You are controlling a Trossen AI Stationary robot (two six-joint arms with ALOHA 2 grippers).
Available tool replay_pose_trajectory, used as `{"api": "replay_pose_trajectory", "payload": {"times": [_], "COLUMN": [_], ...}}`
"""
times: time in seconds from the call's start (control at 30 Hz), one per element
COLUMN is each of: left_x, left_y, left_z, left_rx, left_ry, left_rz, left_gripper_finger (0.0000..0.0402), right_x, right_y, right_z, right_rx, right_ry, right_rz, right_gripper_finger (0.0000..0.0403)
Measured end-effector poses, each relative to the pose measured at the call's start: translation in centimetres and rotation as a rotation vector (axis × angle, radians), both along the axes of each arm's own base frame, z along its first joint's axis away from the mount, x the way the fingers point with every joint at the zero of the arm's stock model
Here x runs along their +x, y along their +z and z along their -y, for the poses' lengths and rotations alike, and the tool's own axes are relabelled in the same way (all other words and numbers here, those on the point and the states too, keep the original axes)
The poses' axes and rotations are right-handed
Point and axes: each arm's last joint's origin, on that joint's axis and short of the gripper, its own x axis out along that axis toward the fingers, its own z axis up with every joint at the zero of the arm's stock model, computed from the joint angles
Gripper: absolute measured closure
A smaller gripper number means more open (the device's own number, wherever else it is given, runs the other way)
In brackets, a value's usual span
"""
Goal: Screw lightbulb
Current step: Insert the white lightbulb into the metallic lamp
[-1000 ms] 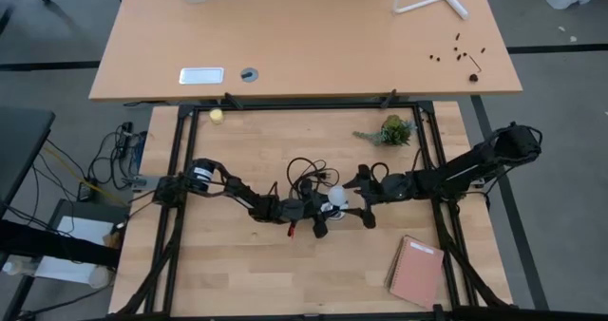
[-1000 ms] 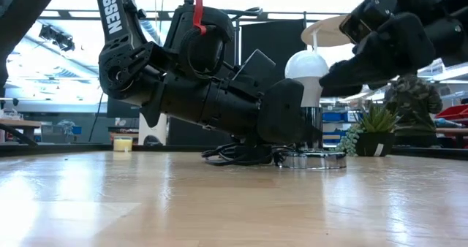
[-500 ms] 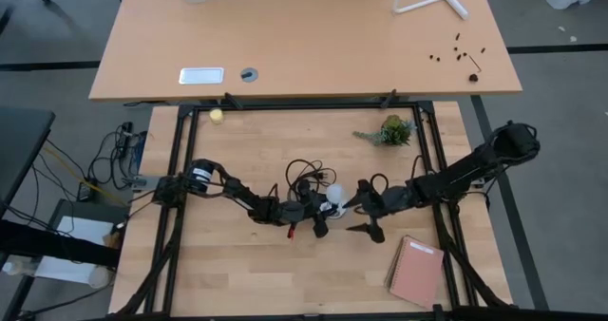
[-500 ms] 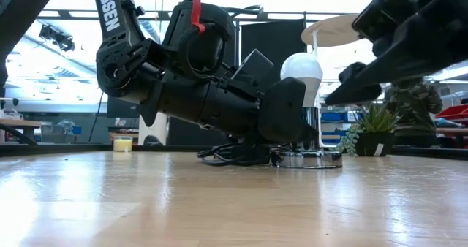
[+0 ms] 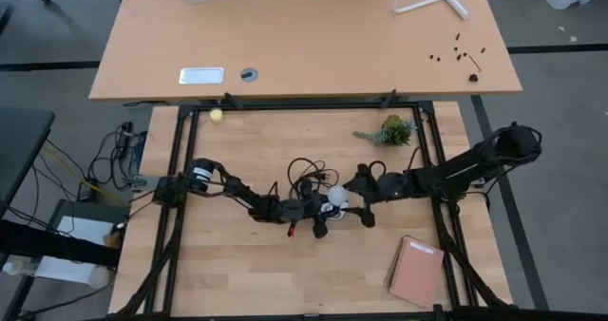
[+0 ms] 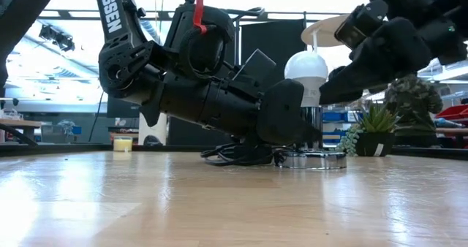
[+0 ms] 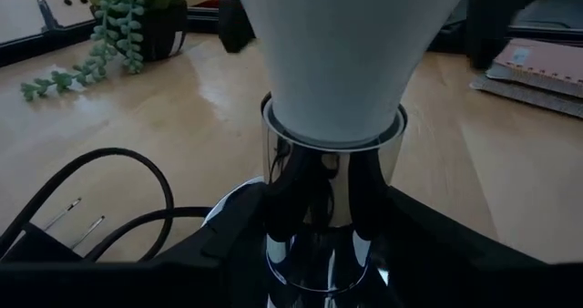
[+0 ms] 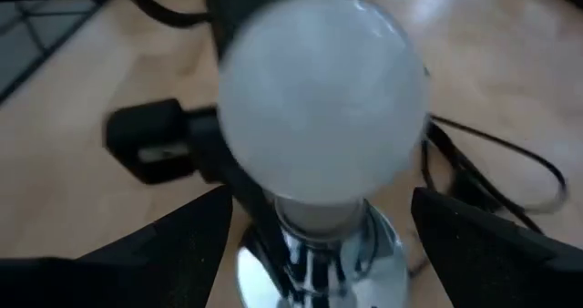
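The white lightbulb point(image 6: 306, 66) stands upright with its base in the chrome socket point(image 7: 321, 194). The socket rests on its round disc base point(image 6: 311, 160) at mid-table, and a black cord point(image 5: 306, 175) coils behind it. My left gripper point(image 5: 321, 215) comes in low from the left and is shut on the socket below the bulb. My right gripper point(image 8: 328, 253) comes from the right, slanting down. It is open, with one finger on either side of the bulb point(image 8: 323, 98) and a gap showing at each finger. My left gripper pinches the socket's upright chrome stem point(image 7: 273, 208) between its two fingers point(image 7: 228, 249), just below the bulb's neck. The fingers come nearly level from the table's left and lie across the stem. The socket stands upright with its disc on the table.
A small potted plant point(image 5: 391, 129) stands at the far right, and a pink notebook point(image 5: 416, 270) lies near the front right corner. A yellowish candle stands at the far left. Black frame rails point(image 5: 177, 169) line the table's edges. Bare wood lies toward the near edge.
My right gripper drew back from the bulb toward the table's right and near edge, then came back. It now stands around the bulb again as it did a second ago, and its fingers stayed apart throughout. My left gripper and the socket have kept their place.
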Motion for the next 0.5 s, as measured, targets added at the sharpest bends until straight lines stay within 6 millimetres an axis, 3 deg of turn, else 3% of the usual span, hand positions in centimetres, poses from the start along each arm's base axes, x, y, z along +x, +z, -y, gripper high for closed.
{"api": "replay_pose_trajectory", "payload": {"times": [0.27,0.5], "left_x": [-0.1,-0.2], "left_y": [0.0,-0.1], "left_z": [0.0,-0.2], "left_rx": [0.000,0.008], "left_ry": [0.071,0.138], "left_rz": [0.007,0.007], "left_gripper_finger": [0.0204,0.0204], "right_x": [0.0,-0.7], "right_y": [-0.3,-0.4], "right_z": [-1.3,-3.6], "right_rx": [0.046,0.144], "right_ry": [0.092,0.168], "right_rz": [-0.012,-0.032], "right_gripper_finger": [0.0056,0.0056]}}
